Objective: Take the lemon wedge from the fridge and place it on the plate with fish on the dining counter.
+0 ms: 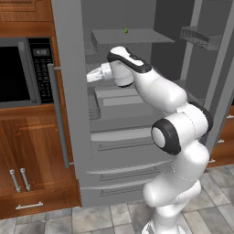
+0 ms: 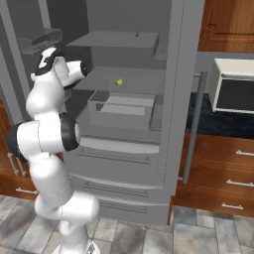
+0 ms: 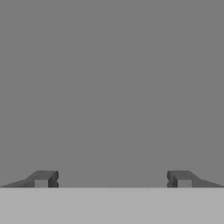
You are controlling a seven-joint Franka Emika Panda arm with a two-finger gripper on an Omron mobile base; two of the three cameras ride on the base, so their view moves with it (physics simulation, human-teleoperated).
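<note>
The grey steel fridge (image 1: 73, 114) stands with both doors open, its grey shelves showing. The lemon wedge (image 2: 119, 82), tiny and yellow-green, lies on the middle shelf above a grey bin (image 2: 121, 110). My arm is still in front of the fridge at that shelf's height, and its white hand (image 1: 97, 75) points toward the left inner wall, left of the wedge. In the hand view my gripper (image 3: 112, 179) is open, fingertips (image 3: 42, 179) far apart, with nothing between them and a plain grey surface ahead. The arm hides the wedge in the left base view. The plate and the dining counter are out of view.
A small green item (image 1: 126, 31) sits on the top shelf. A black microwave (image 1: 23, 73) is set in wooden cabinets left of the fridge. A white appliance (image 2: 233, 92) stands on the counter to the right. Door racks (image 1: 199, 37) hang on the open right door.
</note>
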